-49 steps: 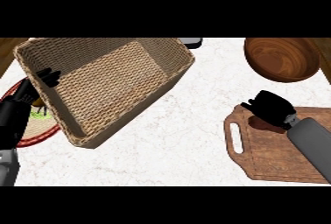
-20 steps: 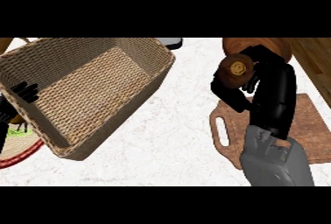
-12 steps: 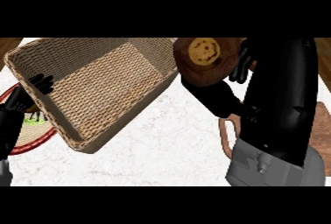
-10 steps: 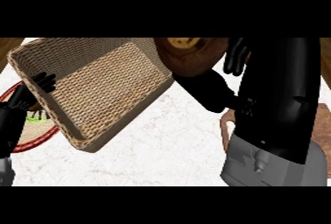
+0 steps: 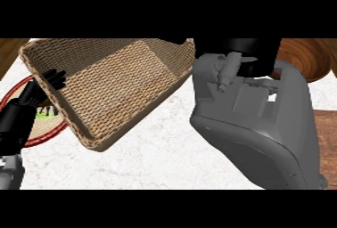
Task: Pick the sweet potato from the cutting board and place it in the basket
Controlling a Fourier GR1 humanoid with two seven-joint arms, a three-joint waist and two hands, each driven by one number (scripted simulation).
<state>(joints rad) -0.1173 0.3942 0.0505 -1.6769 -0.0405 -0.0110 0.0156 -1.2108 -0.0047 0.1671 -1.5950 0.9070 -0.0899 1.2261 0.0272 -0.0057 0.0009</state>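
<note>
The rectangular woven wicker basket of light brown colour lies on the white marbled counter in the upper left part of the head view. It stands at an angle, with one corner pointing down toward the lower edge. Its flat woven bottom and its low sloped walls are visible, and nothing shows inside it. The brown wooden cutting board shows only as a narrow strip at the right edge. The sweet potato cannot be seen.
</note>
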